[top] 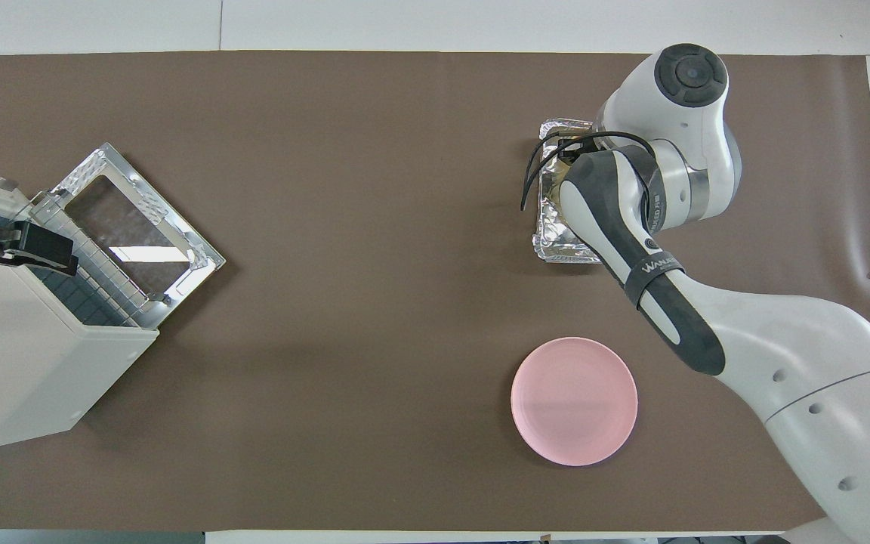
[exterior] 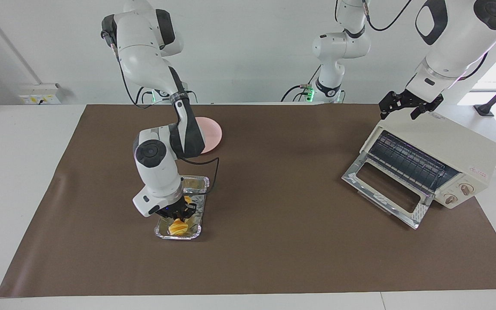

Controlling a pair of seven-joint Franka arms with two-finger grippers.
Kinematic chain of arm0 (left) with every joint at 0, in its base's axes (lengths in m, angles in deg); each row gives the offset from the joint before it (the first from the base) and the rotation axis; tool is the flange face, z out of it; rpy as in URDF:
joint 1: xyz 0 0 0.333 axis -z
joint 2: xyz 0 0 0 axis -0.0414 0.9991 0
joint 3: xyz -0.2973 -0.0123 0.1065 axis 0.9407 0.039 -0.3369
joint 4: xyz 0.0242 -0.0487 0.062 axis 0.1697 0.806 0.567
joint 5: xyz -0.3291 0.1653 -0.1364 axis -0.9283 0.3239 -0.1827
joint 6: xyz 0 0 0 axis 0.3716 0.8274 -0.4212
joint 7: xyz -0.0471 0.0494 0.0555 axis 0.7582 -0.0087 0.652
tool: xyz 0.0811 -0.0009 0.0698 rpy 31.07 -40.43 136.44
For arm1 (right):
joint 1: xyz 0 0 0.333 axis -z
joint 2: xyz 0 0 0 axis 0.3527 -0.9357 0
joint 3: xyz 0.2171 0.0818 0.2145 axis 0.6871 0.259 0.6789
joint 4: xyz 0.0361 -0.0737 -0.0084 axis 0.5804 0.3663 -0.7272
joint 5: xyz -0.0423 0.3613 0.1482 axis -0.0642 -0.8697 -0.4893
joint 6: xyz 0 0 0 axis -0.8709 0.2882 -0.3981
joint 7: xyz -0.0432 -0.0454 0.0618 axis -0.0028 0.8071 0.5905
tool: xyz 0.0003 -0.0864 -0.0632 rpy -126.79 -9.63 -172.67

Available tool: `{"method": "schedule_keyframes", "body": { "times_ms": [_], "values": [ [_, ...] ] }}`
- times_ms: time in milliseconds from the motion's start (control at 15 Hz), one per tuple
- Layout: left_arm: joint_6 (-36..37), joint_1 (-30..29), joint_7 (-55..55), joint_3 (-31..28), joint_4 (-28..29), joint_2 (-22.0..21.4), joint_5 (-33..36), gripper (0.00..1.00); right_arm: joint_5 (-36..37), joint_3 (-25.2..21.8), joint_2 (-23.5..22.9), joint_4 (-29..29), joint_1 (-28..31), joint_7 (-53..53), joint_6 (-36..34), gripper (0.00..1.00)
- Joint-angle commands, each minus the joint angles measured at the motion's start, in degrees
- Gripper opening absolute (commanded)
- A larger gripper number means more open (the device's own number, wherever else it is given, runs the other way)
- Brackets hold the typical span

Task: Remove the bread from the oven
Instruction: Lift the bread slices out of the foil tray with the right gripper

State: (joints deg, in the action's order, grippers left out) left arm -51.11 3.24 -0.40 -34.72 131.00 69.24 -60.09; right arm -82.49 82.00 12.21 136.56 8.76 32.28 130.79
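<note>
Bread [exterior: 178, 227] lies in the foil tray [exterior: 195, 182] on the table [exterior: 282, 241], well apart from the oven [exterior: 439, 161], toward the right arm's end. The oven stands open at the left arm's end, its door [exterior: 383, 189] folded down and the rack bare as far as can be seen, so the loaf looks already out.

The right gripper [exterior: 178, 214] is down in the tray, right over the bread and at its upper end. Whether its jaws are clenched on the loaf or released I cannot tell; the overhead view hides them under the arm.

Risks, as I judge them:
- If the jaws grip only the end of the loaf, a lift may let it swing, tear at a ridge or drop back.
- The tray is light foil. A finger catching its wall could drag or tip it and roll the bread onto the table.
- If the jaws are released but a pad sticks to the crust, pulling up could carry the loaf out.
- The pink plate [exterior: 212, 134] sits nearer the robots than the tray, beside the arm's forearm; a low retreat might brush it.

The left gripper [exterior: 407, 103] waits over the oven's top edge; its jaws are wide open. A careless move there could knock the oven.
</note>
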Motion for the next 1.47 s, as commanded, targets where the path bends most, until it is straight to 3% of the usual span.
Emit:
{"method": "schedule_keyframes", "body": {
  "times_ms": [0, 333, 667, 933, 1133, 1400],
  "values": [
    [-0.1, -0.2, -0.1, 0.0, 0.7, -1.1, 0.4, 1.00, 0.3, 0.6, 2.4, 0.0, 0.8, 1.4, -3.4, 0.00],
    [-0.1, -0.2, -0.2, 0.0, 0.7, -1.1, 0.4, 1.00, -0.2, 0.8, 5.2, 0.1, -0.1, 1.2, -7.7, 0.00],
    [-0.1, -0.2, -0.1, 0.0, 0.7, -1.1, 0.4, 1.00, -0.5, 1.2, 12.6, 0.7, -1.0, 0.6, -18.2, 0.00],
    [-0.1, -0.2, -0.1, 0.1, 0.7, -1.1, 0.4, 1.00, -5.9, 1.2, 17.9, 2.8, -2.6, -0.8, -27.1, 0.00],
    [-0.1, -0.2, -0.1, 0.0, 0.7, -1.1, 0.4, 1.00, -6.0, 1.2, 23.3, 12.7, -6.2, -2.7, -25.7, 0.00],
    [-0.1, -0.2, -0.1, 0.0, 0.7, -1.1, 0.4, 1.00, -5.9, 1.2, 30.5, 31.1, -10.9, -6.8, -11.3, 0.00]
  ]
}}
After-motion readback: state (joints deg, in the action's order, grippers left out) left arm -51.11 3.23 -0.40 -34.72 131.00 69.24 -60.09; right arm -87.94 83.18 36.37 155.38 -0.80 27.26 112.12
